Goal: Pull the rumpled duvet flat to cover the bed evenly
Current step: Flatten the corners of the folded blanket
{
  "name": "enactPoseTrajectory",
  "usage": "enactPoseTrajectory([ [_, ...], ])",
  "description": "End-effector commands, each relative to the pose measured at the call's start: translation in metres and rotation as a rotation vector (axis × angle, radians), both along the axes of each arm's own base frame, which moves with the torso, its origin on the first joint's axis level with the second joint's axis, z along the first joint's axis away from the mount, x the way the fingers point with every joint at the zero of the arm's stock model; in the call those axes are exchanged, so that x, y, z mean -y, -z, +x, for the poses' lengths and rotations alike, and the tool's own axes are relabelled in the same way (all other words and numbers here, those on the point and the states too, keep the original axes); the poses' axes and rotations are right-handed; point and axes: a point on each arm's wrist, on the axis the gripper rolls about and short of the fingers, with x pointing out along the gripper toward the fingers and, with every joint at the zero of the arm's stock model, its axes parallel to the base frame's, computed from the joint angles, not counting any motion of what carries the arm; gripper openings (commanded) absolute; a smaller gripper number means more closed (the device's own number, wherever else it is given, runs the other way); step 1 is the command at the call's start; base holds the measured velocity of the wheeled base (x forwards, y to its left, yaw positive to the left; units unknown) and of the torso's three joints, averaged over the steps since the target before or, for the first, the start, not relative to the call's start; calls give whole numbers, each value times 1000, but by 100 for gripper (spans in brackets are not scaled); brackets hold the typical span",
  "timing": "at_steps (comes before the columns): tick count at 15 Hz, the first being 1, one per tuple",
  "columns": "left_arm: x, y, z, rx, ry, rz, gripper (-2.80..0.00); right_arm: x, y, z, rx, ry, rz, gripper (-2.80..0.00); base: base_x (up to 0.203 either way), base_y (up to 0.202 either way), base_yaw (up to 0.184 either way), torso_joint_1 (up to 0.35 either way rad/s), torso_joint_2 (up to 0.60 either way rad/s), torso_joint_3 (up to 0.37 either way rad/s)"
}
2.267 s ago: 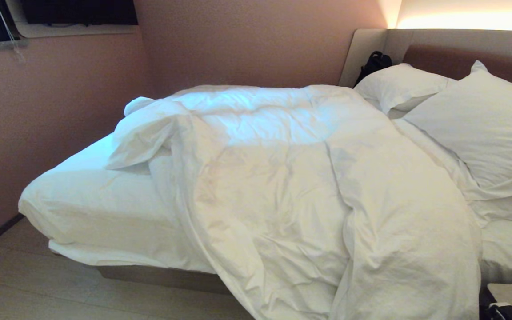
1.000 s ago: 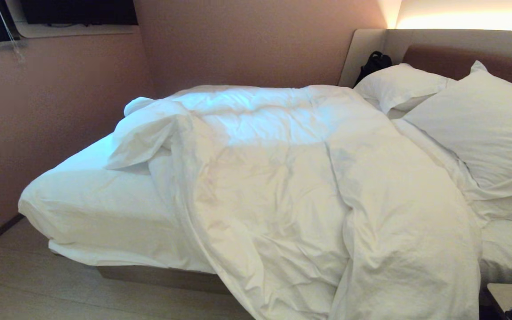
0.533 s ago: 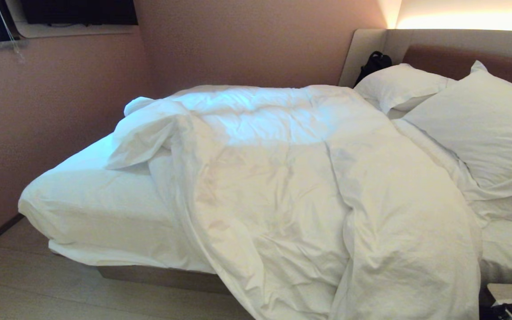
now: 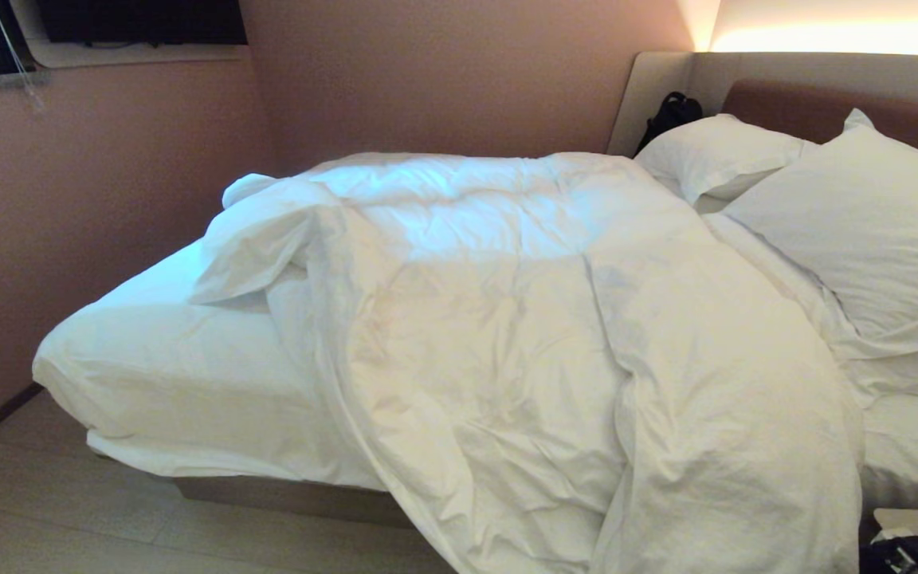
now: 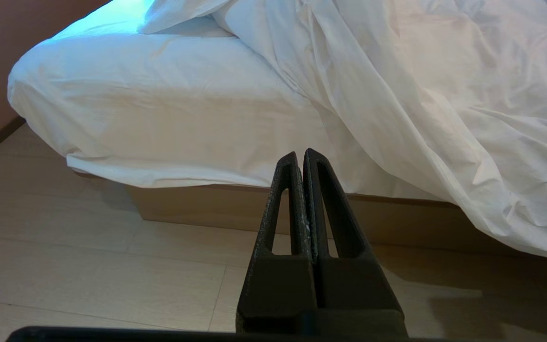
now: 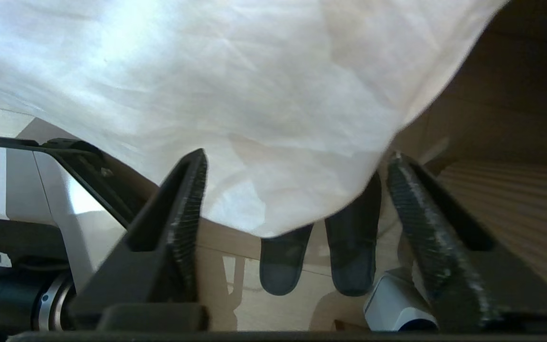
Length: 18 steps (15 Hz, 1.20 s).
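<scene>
Duvet [image 4: 555, 335] unmoved since earlier, bunched mid-bed [image 4: 188, 375], near edge spilling over; right end effector [image 6: 297, 164] now spread wide under that hanging edge, gripping nothing; left end effector [image 5: 301, 159] closed, empty.

The left gripper [image 5: 303, 154] has its two fingers pressed together, holding nothing. The right gripper [image 6: 297, 166] has its fingers spread wide apart, gripping nothing.
</scene>
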Motion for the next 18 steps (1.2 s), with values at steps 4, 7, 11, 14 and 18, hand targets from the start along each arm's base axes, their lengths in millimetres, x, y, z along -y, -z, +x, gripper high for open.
enactPoseTrajectory([
  [4,0,0,0,0,1,0,-280,1,1,13,23,-22,-1,0,0,0,0,0,0,0],
  [7,0,0,0,0,1,0,-280,1,2,17,30,-31,-5,0,0,0,0,0,0,0],
  [11,0,0,0,0,0,0,-280,5,3,27,53,-17,-5,0,0,0,0,0,0,0],
  [14,0,0,0,0,-1,0,-280,7,4,30,61,-15,-10,0,0,0,0,0,0,0],
  [18,0,0,0,0,1,0,-280,10,5,34,73,-14,-20,0,0,0,0,0,0,0],
])
